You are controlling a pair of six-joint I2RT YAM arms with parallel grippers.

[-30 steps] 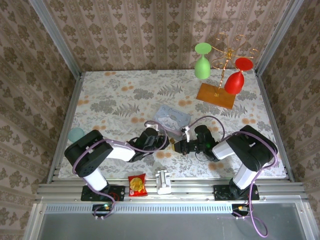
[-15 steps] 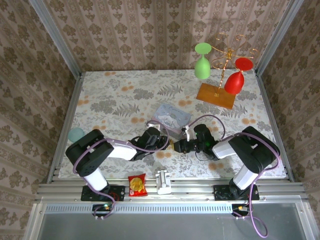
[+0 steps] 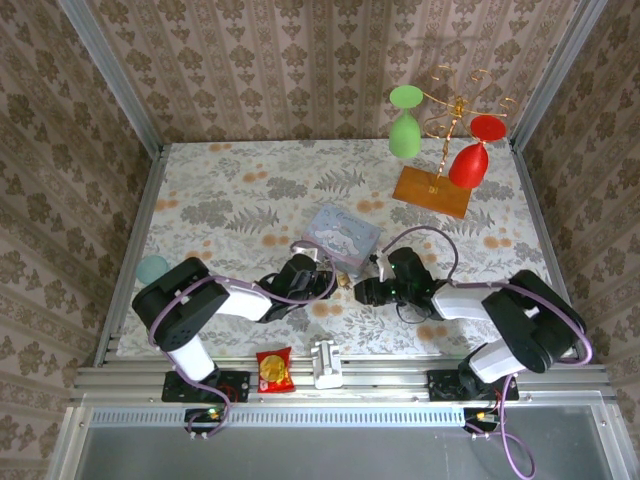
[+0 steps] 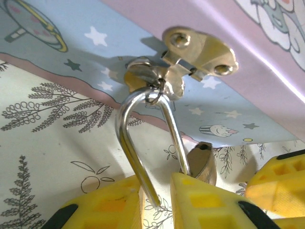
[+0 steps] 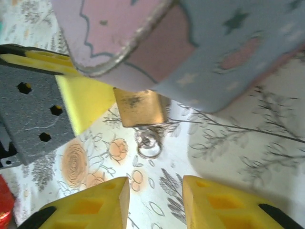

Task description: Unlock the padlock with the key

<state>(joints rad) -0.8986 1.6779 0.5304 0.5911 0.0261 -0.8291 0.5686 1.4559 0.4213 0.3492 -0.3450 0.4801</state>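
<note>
Padlock (image 5: 138, 107) hangs off the hasp (image 4: 198, 47) of the pale blue tin (image 5: 228, 57), mid tabletop (image 3: 230, 190). Key (image 5: 147, 133) looks seated in its bottom, and the shackle's popped, so the turn is done imo. Left fingers (image 4: 209, 205) are part open beside the lock, narrow gap; right fingers (image 5: 90, 205) are spread w/ nothing in them. Vs 1 sec ago: right let go & backed off a bit.

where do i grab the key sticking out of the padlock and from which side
Pinch the key's small silvery head, the part sticking out below the padlock's brass body. Best come from the end away from the tin, where the open right tool faces it; the left tool's pad blocks one side.
</note>
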